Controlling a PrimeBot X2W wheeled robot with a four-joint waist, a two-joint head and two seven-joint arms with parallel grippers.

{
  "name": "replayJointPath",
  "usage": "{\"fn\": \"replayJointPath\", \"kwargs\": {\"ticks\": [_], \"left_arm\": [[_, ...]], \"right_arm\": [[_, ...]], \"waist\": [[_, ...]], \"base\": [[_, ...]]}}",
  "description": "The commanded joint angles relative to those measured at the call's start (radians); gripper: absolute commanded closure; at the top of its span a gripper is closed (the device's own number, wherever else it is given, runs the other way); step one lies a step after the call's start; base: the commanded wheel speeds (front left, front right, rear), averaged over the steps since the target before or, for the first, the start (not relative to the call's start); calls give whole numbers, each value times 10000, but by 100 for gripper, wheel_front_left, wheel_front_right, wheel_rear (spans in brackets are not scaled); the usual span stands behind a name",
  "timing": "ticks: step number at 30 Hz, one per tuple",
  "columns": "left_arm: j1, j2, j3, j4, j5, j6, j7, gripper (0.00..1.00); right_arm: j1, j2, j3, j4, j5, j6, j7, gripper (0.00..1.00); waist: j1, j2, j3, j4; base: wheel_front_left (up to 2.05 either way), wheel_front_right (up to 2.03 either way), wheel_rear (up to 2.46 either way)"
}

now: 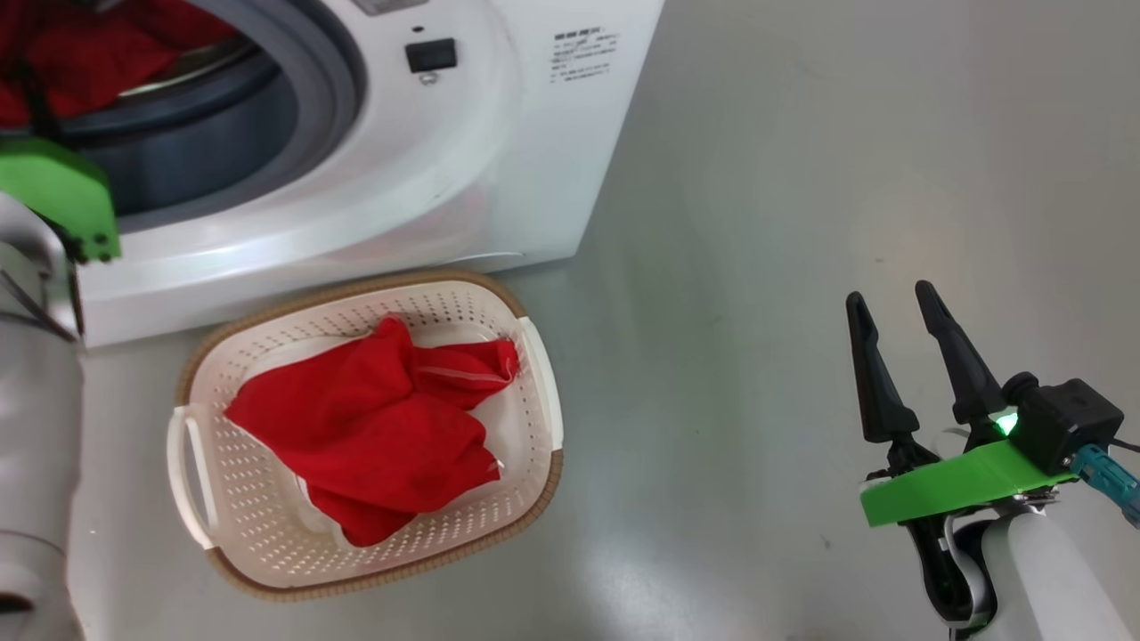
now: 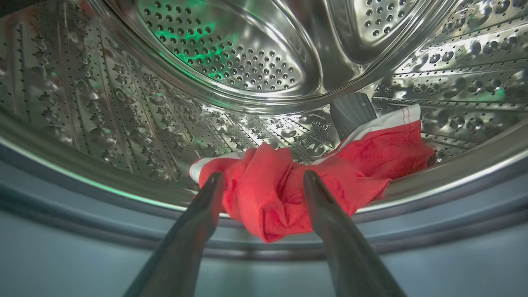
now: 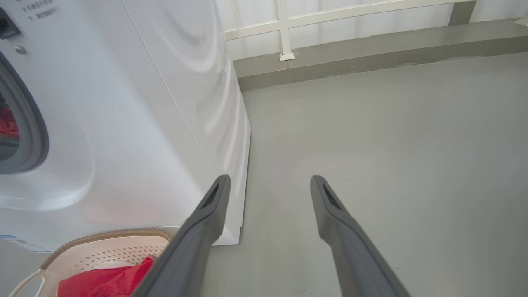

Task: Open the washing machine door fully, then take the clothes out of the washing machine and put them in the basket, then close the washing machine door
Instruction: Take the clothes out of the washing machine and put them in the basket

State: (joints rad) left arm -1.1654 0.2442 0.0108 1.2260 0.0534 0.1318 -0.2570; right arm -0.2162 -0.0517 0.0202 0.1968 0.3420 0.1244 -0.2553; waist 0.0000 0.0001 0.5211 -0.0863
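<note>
Clothes (image 2: 288, 185), red, heaped at lip of drum (image 2: 231, 53) inside washing machine (image 1: 499, 160), framed by released left gripper (image 2: 264, 177); red garment (image 1: 374, 418) in basket (image 1: 223, 463) alongside. Right gripper (image 1: 891, 294) released above floor (image 1: 784, 223).

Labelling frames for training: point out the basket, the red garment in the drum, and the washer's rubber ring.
basket (image 1: 227, 472), head view, perforated left wall
red garment (image 2: 268, 185), left wrist view, middle fold
rubber ring (image 1: 331, 67), head view, right curve
</note>
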Motion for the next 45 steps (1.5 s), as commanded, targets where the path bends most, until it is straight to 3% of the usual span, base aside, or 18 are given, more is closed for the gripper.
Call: {"fn": "replayJointPath", "kwargs": {"ticks": [1, 11, 12, 14, 15, 28, 39, 45], "left_arm": [[-200, 621, 136, -49, 38, 58, -47, 0], [-698, 1185, 62, 506, -91, 30, 321, 0], [-718, 1202, 79, 527, -136, 16, 376, 44], [-743, 1247, 53, 556, -157, 34, 419, 76], [-745, 1265, 51, 569, -179, 35, 460, 100], [-118, 958, 192, 193, -815, -780, -31, 100], [3028, 96, 492, -4394, -1308, -1016, -45, 100], [4710, -675, 1153, -6861, -1609, -1440, -46, 100]], "right_arm": [[-203, 13, 317, -254, 75, 63, -65, 0], [-298, 14, 429, -301, 147, 63, -65, 0], [-298, 14, 415, -309, 145, 63, -65, 0], [-305, 14, 402, -325, 148, 63, -65, 0], [-309, 14, 398, -329, 147, 63, -65, 0], [-212, 14, 268, -256, -8, 63, -65, 0], [135, 14, 198, -144, -214, 63, -65, 0], [431, 14, 58, -132, -321, 63, -65, 0]], "waist": [[0, -1, 147, -129], [0, -1, 443, -486], [0, -1, 462, -495], [0, -1, 495, -505], [0, -1, 505, -506], [0, -1, 93, -57], [0, -1, -671, 465], [0, -1, -983, 753]], "base": [[0, 0, 0], [0, 0, 0], [0, 0, 0], [0, 0, 0], [0, 0, 0], [0, 0, 0], [0, 0, 0], [0, 0, 0]]}}
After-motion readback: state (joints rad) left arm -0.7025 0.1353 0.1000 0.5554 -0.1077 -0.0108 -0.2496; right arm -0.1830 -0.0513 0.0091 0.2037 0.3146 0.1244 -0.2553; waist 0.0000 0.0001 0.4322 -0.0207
